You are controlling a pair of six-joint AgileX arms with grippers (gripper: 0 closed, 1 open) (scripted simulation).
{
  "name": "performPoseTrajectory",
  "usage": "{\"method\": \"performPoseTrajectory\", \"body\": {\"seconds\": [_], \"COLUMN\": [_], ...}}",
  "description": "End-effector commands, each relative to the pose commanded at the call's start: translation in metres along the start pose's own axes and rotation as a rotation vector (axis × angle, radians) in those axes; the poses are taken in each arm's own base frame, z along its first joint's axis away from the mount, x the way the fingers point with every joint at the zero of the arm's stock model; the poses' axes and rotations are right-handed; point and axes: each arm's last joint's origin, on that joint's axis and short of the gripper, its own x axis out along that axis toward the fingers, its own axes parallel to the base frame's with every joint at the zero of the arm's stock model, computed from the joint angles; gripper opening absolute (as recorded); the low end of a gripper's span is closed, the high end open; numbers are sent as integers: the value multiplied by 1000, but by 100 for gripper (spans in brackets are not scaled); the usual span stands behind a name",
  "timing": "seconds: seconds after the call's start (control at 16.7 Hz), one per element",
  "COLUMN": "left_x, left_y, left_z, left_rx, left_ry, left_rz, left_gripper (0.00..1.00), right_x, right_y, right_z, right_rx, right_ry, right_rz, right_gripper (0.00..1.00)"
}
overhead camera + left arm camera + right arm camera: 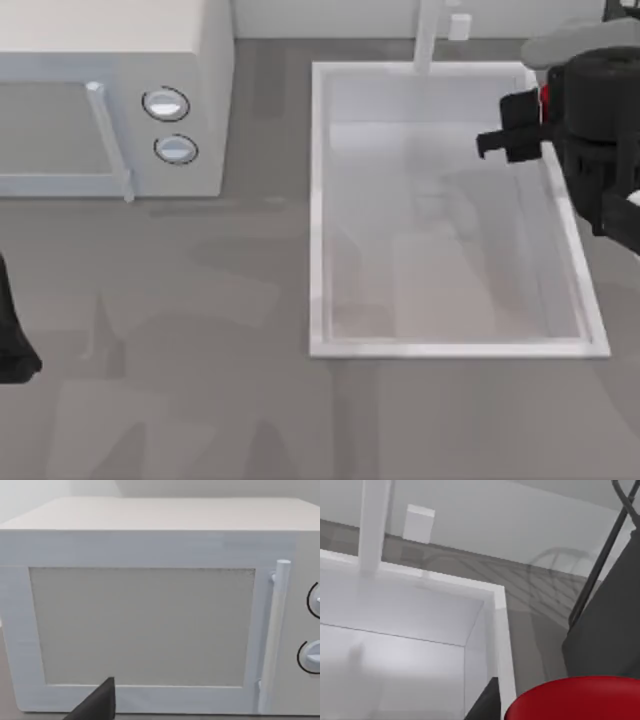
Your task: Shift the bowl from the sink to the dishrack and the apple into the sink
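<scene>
The right gripper (512, 128) hangs over the far right part of the sink (318, 210), just inside its right rim, with the arm reaching in from the right edge of the table. A sliver of red shows at the gripper in the top view, and the right wrist view has the glossy red apple (572, 699) close against a dark finger (487, 702); the fingers are pinched on the apple, holding it above the white basin. Under it the sink floor lies bare and white. The faucet (428, 35) rises from the far rim of the sink, a little left of the gripper, and a small white block (459, 25) stands on the counter behind it. In the right wrist view, dark wire bars of the dishrack (600, 560) rise beyond the sink's corner.

The left arm (12, 335) sits parked at the left edge of the table, near side. Its wrist camera faces the door of the white microwave (145, 620), which stands at the far left with two round knobs (166, 104) on its right side; I cannot tell how its fingers stand.
</scene>
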Motion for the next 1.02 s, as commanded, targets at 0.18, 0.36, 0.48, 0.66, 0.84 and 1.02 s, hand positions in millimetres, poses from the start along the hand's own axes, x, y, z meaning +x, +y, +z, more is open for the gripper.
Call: {"method": "performPoseTrajectory", "body": {"seconds": [0.18,0.36,0.48,0.66,0.84,1.02], "left_x": [0,0,0,0,0,0], "left_y": [0,0,0,0,0,0], "left_z": [0,0,0,0,0,0], "left_rx": [0,0,0,0,0,0], "left_ry": [0,0,0,0,0,0], "left_rz": [0,0,0,0,0,0], "left_gripper": [100,100,100,100,100,100], "right_x": [-33,-60,-71,-73,-71,-63], "right_y": [26,39,43,43,44,53], "right_z": [7,11,13,13,13,3], "right_rx": [119,224,264,272,272,276], "right_ry": [-187,-307,-346,-353,-350,-352], "right_rz": [26,58,72,75,75,82], "right_gripper": [0,0,0,0,0,0]}}
